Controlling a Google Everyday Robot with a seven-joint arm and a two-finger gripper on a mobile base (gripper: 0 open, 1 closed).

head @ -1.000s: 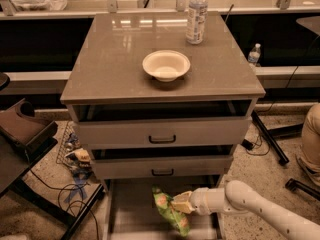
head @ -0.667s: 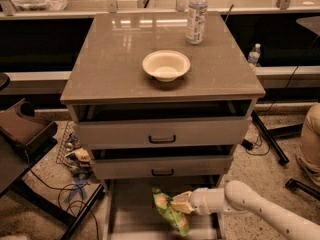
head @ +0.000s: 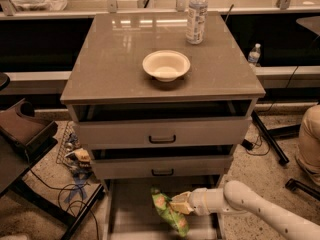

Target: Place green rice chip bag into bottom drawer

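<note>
Hardly anything is moving since before: at lower centre the gripper (head: 179, 204) is opening to release the green rice chip bag (head: 168, 216) over the bottom drawer (head: 131, 210).

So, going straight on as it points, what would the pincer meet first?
The pincer, over the bottom drawer, meets first the green rice chip bag, then probably the drawer's far rail.
</note>
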